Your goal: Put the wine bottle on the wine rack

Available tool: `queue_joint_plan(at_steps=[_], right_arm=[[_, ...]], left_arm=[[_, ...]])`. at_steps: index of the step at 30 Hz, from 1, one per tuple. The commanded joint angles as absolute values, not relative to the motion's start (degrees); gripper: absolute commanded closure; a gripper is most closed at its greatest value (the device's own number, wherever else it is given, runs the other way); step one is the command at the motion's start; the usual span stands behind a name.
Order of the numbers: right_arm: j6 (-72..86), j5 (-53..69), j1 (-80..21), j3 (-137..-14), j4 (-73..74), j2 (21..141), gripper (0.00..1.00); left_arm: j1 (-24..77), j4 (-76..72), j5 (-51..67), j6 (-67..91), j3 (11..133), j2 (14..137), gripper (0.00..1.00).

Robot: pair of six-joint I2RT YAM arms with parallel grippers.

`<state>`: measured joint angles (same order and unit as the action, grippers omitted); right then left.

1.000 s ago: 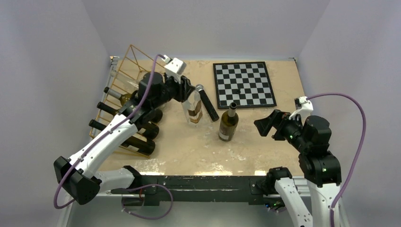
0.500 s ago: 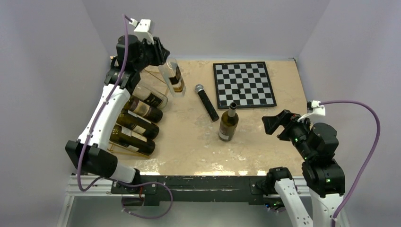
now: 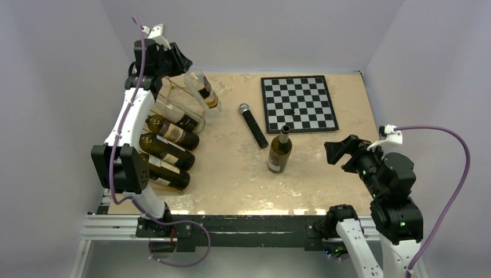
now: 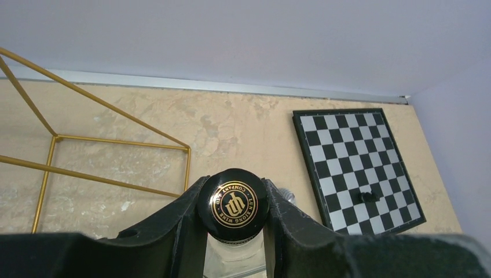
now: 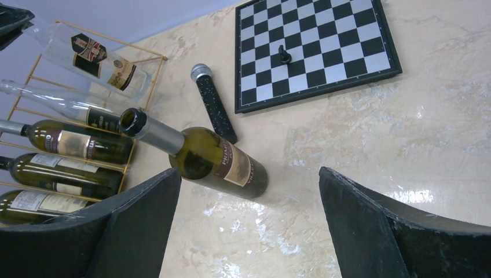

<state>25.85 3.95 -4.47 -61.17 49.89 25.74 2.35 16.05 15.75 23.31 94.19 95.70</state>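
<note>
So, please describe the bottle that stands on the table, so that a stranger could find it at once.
Find the chessboard at the far right of the table. Just before its near edge, beside the microphone, stands a green wine bottle. It alone is upright; the others lie in the gold wine rack, and the left gripper holds a clear bottle.

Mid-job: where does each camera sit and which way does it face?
Top external: above and behind, looking down on the table; both arms show.
Left wrist: raised over the rack, facing the chessboard; left gripper clamps the clear bottle.
Right wrist: raised at the right, facing left at the green bottle; open right gripper shows.
Shared: chessboard in all.
</note>
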Motion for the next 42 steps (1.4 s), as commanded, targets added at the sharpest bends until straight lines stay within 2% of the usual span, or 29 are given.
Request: queue_joint_plan(at_steps=[1, 10, 28, 42], right_arm=[[25.58, 3.3, -4.31, -61.19, 48.18, 26.07, 0.06], [27.03, 5.32, -4.37, -61.7, 47.93, 26.94, 0.06], [26.24, 4.39, -4.34, -60.7, 46.64, 28.94, 0.06], [25.87, 4.04, -4.37, -60.29, 46.24, 30.06, 0.06]], left_arm=[[0.69, -1.55, 21.21, 29.82, 96.72, 93.67, 1.0], [0.0, -4.03, 17.32, 28.72, 94.36, 95.1, 1.0], [-5.45, -4.05, 18.97, 26.44, 92.35, 99.21, 1.0], [-8.02, -10.82, 23.26, 26.49, 86.93, 100.35, 1.0]])
